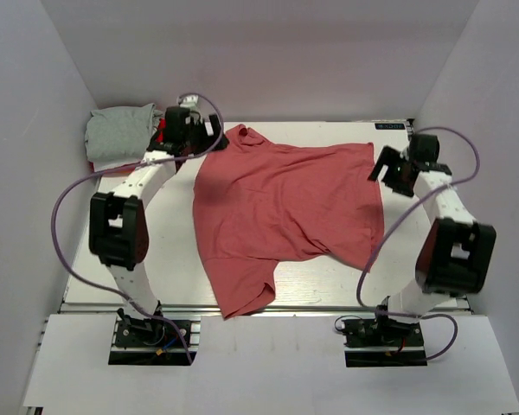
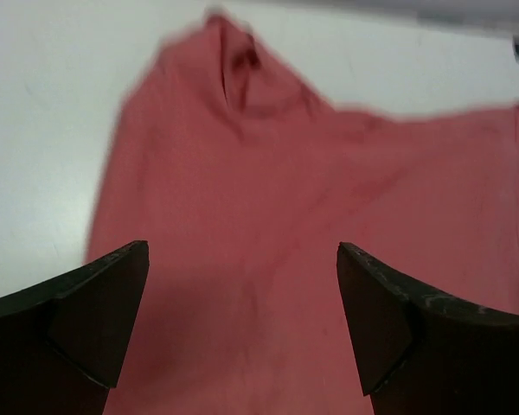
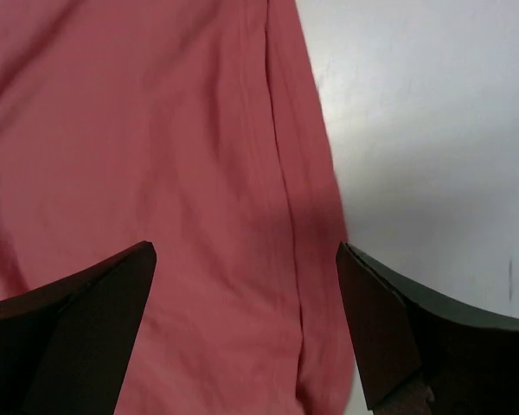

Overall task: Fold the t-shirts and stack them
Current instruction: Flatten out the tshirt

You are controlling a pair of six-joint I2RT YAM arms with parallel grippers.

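Soft salmon-pink t-shirt point(image 1: 285, 207), rumpled flat, left gripper point(image 2: 242, 251) released, right gripper point(image 3: 246, 251) released

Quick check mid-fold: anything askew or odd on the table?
The pink t-shirt lies crooked and rumpled. Its corner by the open left gripper is peaked up, and one sleeve reaches the near edge of the table. The right gripper is open too, holding nothing. The grey-topped pile looks fine.

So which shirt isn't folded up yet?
The salmon-pink t-shirt, spread open across the middle of the table. The grey t-shirt sits folded in the far left corner.
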